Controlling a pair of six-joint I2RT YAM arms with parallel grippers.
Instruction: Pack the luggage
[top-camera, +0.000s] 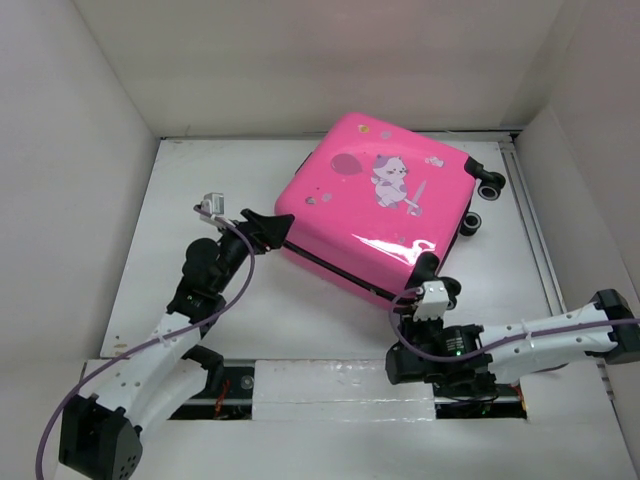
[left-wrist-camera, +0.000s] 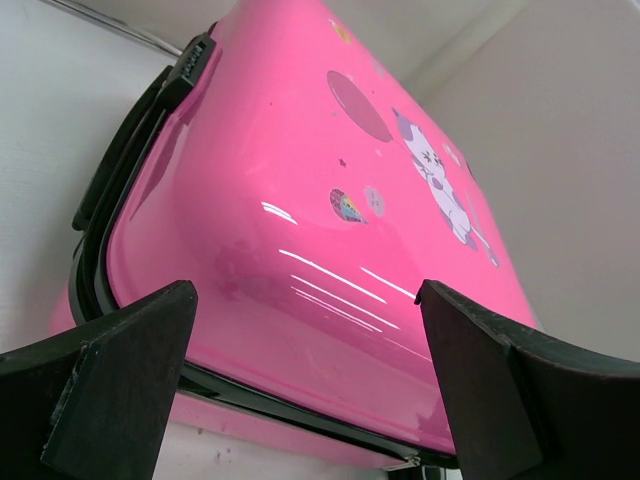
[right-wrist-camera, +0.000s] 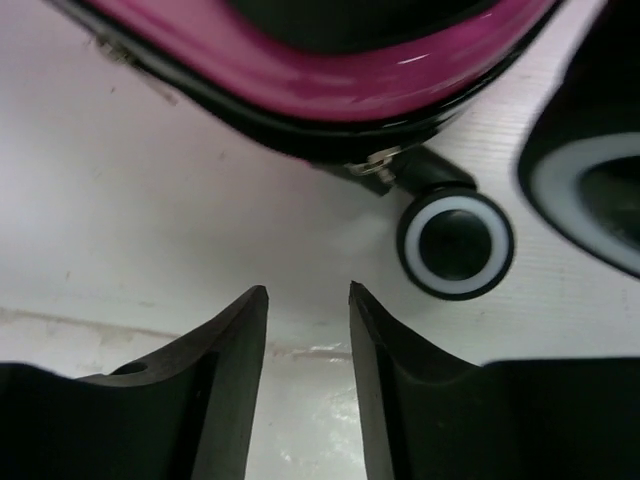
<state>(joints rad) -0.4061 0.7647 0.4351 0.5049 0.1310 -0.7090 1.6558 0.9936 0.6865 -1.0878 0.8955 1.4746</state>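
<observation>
The luggage (top-camera: 380, 210) is a hot-pink hard-shell suitcase lying shut and flat on the white table, cat and balloon stickers facing up. Its black wheels (top-camera: 490, 185) point to the right. My left gripper (top-camera: 268, 230) stands open at the case's left corner; in the left wrist view the pink shell (left-wrist-camera: 300, 200) and its black seam fill the space beyond the left gripper (left-wrist-camera: 305, 295). My right gripper (top-camera: 438, 275) sits at the near corner. In the right wrist view the right gripper (right-wrist-camera: 307, 290) is open and empty, just short of the luggage (right-wrist-camera: 330, 70) and one wheel (right-wrist-camera: 455, 243).
White walls (top-camera: 70, 200) close in the table on the left, back and right. A raised white strip (top-camera: 340, 385) runs along the near edge between the arm bases. A metal zipper pull (right-wrist-camera: 380, 162) hangs at the case's seam near the wheel.
</observation>
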